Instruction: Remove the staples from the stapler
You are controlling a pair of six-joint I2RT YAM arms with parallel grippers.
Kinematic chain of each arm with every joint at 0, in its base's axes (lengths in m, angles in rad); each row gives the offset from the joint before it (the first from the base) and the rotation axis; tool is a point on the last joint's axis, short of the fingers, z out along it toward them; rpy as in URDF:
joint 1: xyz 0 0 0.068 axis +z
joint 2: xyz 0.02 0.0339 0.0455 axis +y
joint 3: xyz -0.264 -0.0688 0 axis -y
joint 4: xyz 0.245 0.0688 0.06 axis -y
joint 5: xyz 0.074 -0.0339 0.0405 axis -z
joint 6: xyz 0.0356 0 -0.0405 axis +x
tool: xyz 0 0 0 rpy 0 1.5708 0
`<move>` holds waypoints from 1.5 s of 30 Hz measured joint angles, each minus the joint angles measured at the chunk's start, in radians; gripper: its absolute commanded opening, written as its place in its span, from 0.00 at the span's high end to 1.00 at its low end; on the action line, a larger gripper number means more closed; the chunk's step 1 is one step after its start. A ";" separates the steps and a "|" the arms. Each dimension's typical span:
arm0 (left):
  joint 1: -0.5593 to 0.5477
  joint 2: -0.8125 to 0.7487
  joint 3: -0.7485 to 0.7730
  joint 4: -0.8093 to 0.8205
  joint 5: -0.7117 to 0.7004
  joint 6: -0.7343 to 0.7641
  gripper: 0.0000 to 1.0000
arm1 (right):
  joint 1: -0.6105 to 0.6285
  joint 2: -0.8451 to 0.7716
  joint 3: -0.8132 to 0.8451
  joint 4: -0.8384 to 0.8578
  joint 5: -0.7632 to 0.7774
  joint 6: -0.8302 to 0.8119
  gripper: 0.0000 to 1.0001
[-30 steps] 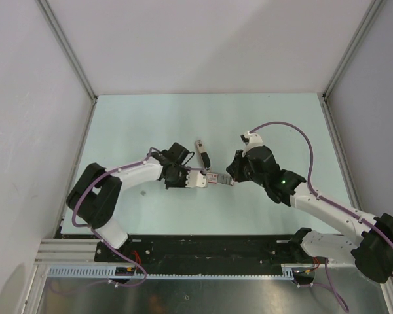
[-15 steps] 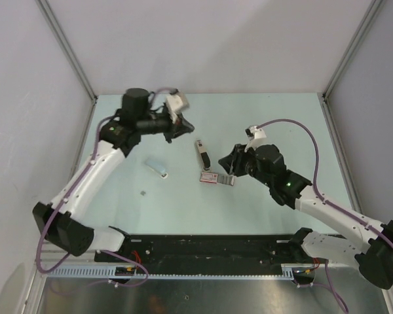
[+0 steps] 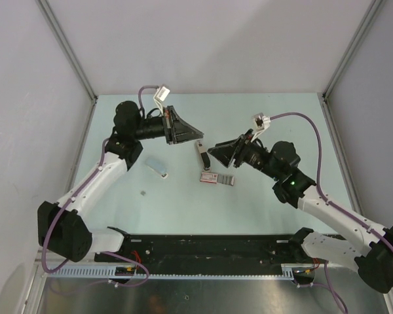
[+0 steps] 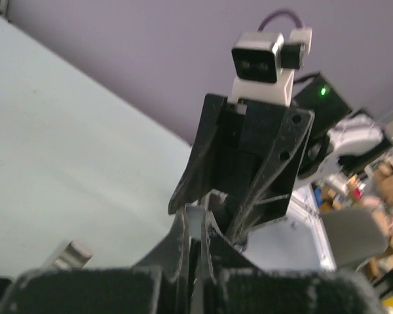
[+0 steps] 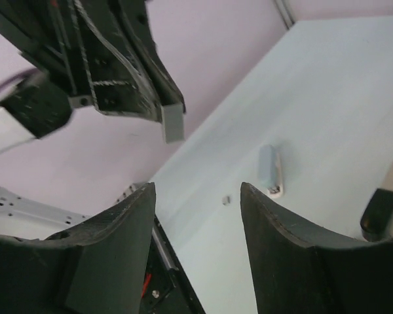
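The stapler [image 3: 202, 156], slim and pale with a black top, lies near the middle of the counter [image 3: 281, 118], and neither arm holds it. Just in front of it lies a flat red-and-white box [image 3: 216, 178]; its print is too small to read. A small pale blue piece [image 3: 156, 167] lies to the left. The right gripper [image 3: 213, 156] is raised high above the counter, facing the left gripper's fingertips, released and empty. The left gripper [image 3: 198, 134] is raised above the counter, clenched shut.
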 measured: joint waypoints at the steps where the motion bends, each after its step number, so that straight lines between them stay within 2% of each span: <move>1: 0.000 0.000 -0.021 0.048 0.002 -0.058 1.00 | -0.003 -0.001 0.000 0.016 -0.011 0.009 0.40; 5: 0.000 -0.004 -0.077 0.177 0.013 -0.211 1.00 | -0.009 -0.002 0.000 0.068 -0.042 0.038 0.41; 10: 0.000 -0.018 -0.104 0.260 0.019 -0.299 1.00 | -0.009 0.018 0.000 0.133 -0.071 0.076 0.43; 24: -0.001 -0.034 -0.148 0.309 0.019 -0.325 1.00 | -0.009 0.077 0.005 0.200 -0.098 0.130 0.48; 38: -0.003 -0.035 -0.169 0.309 0.005 -0.325 1.00 | 0.013 0.122 0.020 0.218 -0.099 0.132 0.60; 45: -0.003 -0.035 -0.179 0.309 -0.006 -0.324 1.00 | 0.014 0.139 0.022 0.237 -0.099 0.132 0.70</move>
